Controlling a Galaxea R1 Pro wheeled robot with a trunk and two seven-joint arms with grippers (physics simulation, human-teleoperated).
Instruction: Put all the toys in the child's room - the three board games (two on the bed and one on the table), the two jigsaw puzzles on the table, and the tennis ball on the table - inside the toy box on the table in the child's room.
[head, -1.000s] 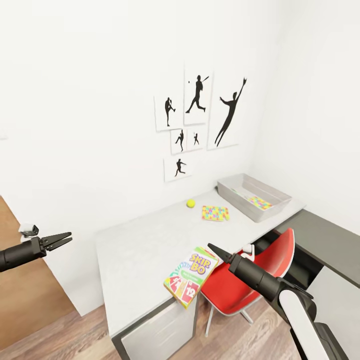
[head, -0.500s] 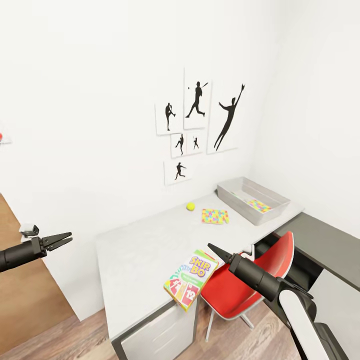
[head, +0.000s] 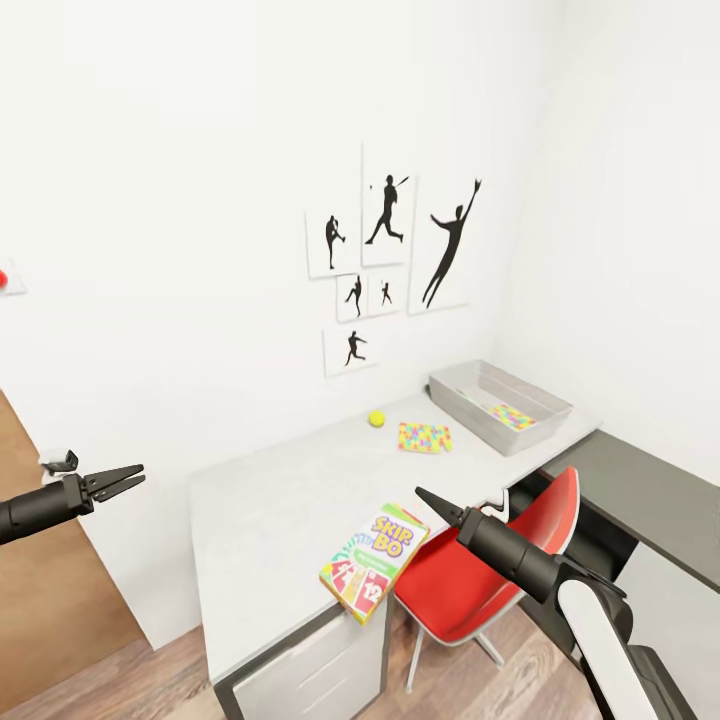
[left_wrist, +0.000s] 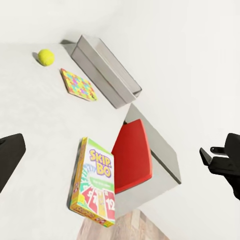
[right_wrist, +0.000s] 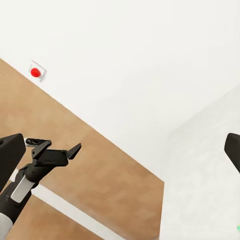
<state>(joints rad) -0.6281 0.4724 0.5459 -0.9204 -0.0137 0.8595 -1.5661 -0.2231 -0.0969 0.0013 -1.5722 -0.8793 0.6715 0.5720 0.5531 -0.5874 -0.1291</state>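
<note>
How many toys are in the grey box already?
One pastel mosaic puzzle slab lies inside the shallow light-grey toy box. The left tool and right tool carry nothing. On the white desk wait the second mosaic puzzle, the yellow-green ball and the orange-red Skip-Bo box.

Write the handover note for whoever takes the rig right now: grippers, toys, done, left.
Left gripper: open, empty, off the table's left end.
Right gripper: open, empty, beside the Skip-Bo box.
Skip-Bo overhangs the table's front edge, by the red chair.
Done: one jigsaw puzzle lies in the toy box.
Left: second puzzle and tennis ball on the table, Skip-Bo, plus the two bed games.
</note>
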